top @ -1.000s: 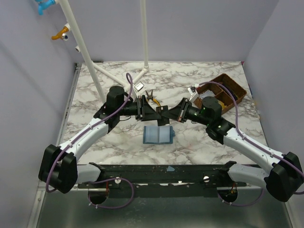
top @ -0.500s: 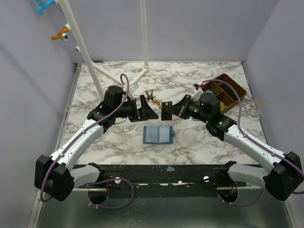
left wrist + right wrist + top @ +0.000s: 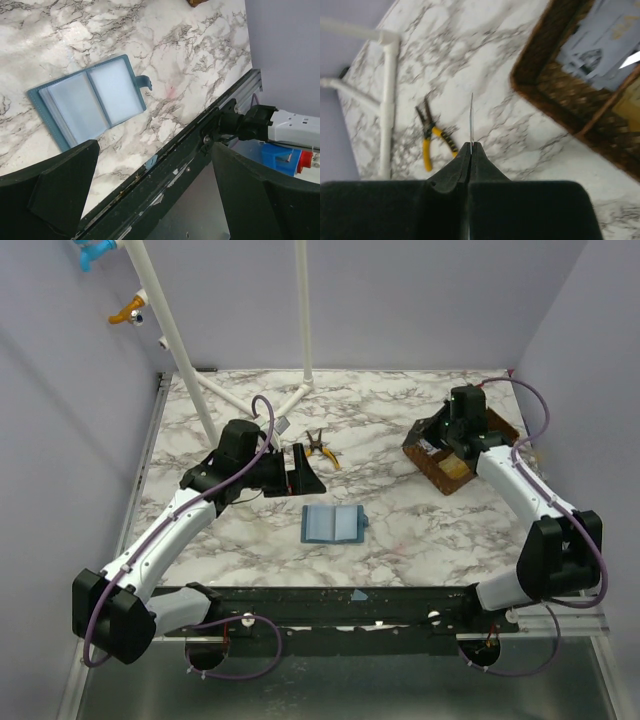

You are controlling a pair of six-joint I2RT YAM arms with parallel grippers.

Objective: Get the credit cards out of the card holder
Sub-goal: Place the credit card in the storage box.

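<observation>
The marble table [image 3: 400, 530] bears the card holder [image 3: 335, 525], lying open at centre frame. The left gripper [image 3: 300, 472] hovers just above-left of it, fingers spread. At upper right, over the tray [image 3: 428, 467], the right gripper [image 3: 471, 146] pinches a thin card [image 3: 471, 117].

- Robotics lab test cell: plain lavender panels [image 3: 60, 440] close in a marble-patterned desk [image 3: 400, 530] on three sides.
- Two cable-draped robot arms [image 3: 165, 535] stand bolted to a black rail [image 3: 350, 605] in front of the left tool [image 3: 312, 472].
- A white pipe frame [image 3: 185, 350] rises beyond that tool, a blue clamp [image 3: 92, 252] and an orange clamp [image 3: 128, 310] near its top.
- A metal frame lies below the rail.
</observation>
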